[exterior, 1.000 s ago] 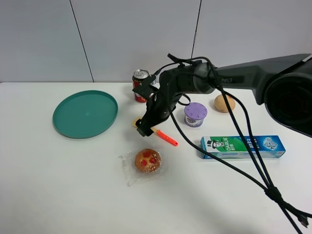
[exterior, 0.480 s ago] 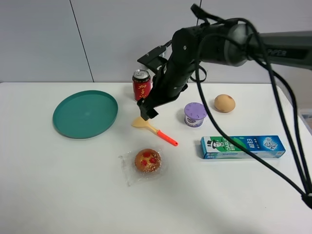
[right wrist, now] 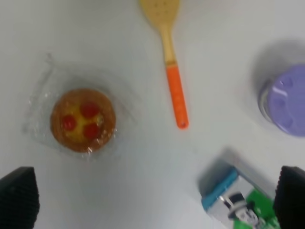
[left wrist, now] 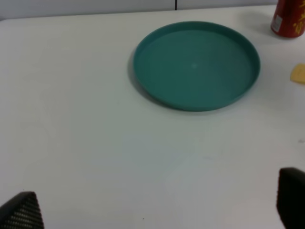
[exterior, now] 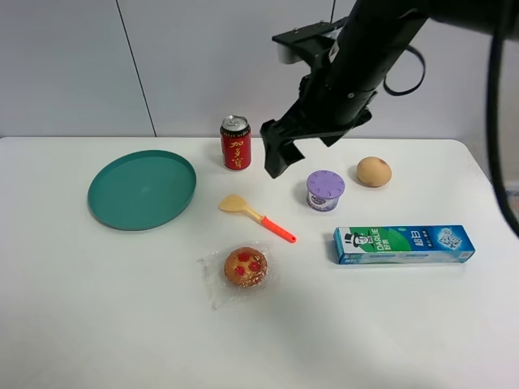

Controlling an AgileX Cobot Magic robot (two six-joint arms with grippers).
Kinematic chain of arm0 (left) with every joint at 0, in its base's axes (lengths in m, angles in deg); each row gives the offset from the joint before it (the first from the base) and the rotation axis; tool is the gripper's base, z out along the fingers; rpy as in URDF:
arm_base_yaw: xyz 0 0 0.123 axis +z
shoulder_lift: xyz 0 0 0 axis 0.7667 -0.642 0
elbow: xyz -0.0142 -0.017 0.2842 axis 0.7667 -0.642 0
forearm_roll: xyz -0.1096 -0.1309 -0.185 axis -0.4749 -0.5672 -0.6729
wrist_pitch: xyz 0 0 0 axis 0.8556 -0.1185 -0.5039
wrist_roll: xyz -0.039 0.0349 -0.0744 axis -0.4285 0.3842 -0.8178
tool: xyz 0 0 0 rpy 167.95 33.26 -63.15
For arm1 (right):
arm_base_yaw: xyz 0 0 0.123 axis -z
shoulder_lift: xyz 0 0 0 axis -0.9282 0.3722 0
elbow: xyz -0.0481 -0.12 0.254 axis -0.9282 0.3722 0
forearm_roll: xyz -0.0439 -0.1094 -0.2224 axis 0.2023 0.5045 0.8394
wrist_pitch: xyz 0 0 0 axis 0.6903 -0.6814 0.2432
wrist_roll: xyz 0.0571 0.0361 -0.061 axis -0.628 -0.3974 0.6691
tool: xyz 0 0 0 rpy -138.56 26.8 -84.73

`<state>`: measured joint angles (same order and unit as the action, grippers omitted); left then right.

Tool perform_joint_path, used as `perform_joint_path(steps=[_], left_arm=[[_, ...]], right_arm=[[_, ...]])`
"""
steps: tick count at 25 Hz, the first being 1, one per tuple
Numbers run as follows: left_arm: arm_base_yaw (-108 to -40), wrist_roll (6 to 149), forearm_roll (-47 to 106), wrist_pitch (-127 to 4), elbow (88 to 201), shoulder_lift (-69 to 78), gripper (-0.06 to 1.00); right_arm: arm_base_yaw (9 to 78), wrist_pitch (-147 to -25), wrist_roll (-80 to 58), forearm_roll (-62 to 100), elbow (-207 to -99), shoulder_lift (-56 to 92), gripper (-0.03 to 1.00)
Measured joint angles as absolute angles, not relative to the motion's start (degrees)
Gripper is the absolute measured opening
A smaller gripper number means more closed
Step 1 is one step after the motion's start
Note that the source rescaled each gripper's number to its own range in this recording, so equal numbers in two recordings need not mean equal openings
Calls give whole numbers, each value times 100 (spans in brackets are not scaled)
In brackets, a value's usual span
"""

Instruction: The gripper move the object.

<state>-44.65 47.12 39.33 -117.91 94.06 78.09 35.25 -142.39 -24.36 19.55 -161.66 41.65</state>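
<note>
The spatula (exterior: 255, 217), with a pale tan blade and an orange-red handle, lies flat on the white table between the green plate and the purple cup. In the right wrist view the spatula (right wrist: 170, 62) lies free, with nothing touching it. My right gripper (exterior: 276, 154) hangs high above the table, up and to the right of the spatula, open and empty; its fingertips (right wrist: 19, 195) stand far apart. My left gripper (left wrist: 155, 205) is open and empty over bare table near the plate. The spatula's blade edge (left wrist: 299, 74) also shows in the left wrist view.
A green plate (exterior: 142, 188) sits at the left and a red can (exterior: 235, 143) behind the spatula. A purple cup (exterior: 325, 190), a brown egg (exterior: 374, 171) and a toothpaste box (exterior: 404, 243) are on the right. A wrapped bun (exterior: 245, 267) lies in front.
My right gripper was low at the spatula's blade, then rose up and to the right, away from it. The spatula has stayed lying on the table.
</note>
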Motion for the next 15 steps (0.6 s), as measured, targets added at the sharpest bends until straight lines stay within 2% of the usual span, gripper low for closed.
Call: perform_joint_path(steps=[5, 15], left_arm=[[-4465, 4712, 3933, -11791, 9406, 7809, 100], [-4465, 4712, 3933, -11791, 9406, 7809, 100]], right_arm=[[4337, -14574, -2441, 2094, -16166, 3661, 100], [6422, -14631, -2441, 2727, -16166, 2650, 100]])
